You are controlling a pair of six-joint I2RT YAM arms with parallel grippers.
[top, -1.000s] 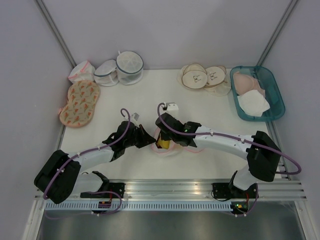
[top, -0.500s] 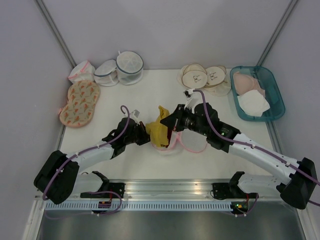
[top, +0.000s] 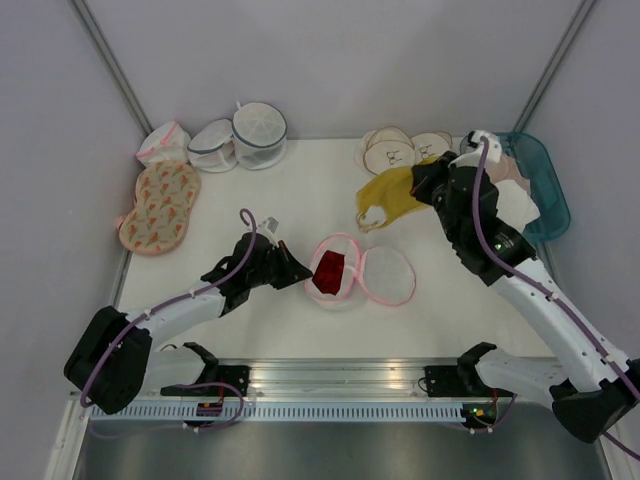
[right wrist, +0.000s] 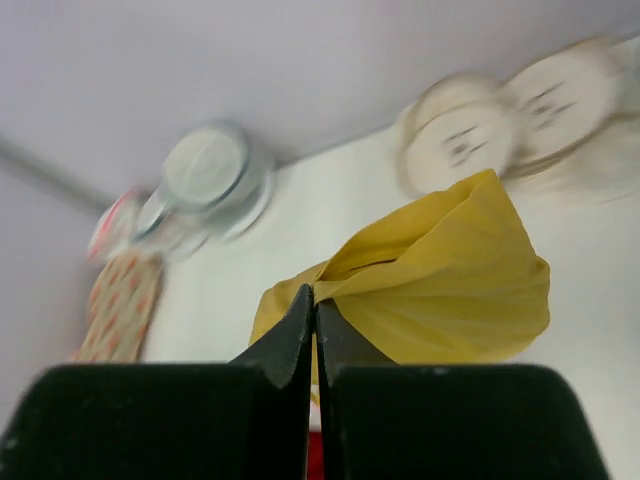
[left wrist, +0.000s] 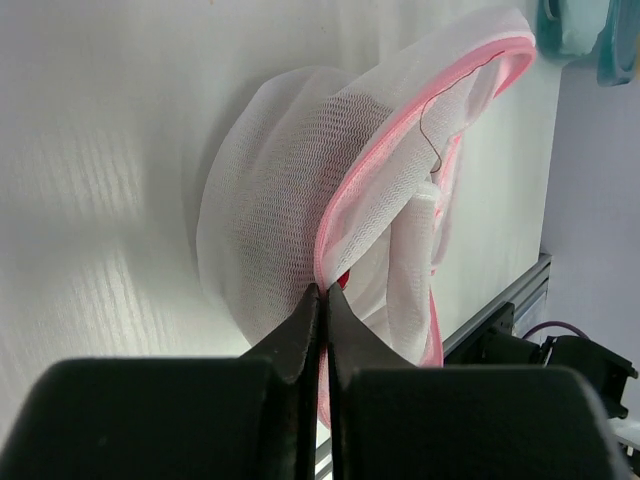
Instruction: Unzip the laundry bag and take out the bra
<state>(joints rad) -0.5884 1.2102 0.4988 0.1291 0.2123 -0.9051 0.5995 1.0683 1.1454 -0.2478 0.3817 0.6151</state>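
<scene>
The laundry bag (top: 385, 276), white mesh with a pink zipper rim, lies open in two halves at the table's middle; something red (top: 330, 268) shows in its left half. My left gripper (top: 303, 273) is shut on the bag's pink rim (left wrist: 345, 215) at its left edge. My right gripper (top: 428, 186) is shut on a yellow bra (top: 392, 194) and holds it in the air, up and right of the bag. The bra (right wrist: 450, 285) hangs from the jaws in the right wrist view.
A teal bin (top: 545, 170) with pale bras stands at the back right, beige round bags (top: 392, 152) beside it. Mesh bags with grey-blue rims (top: 258, 132), a small pouch (top: 160, 143) and a patterned bra (top: 160, 205) lie at the back left.
My right gripper has pulled the yellow bra out of the bag and carried it up and to the right. The bag now lies open with red inside. My left gripper holds still.
</scene>
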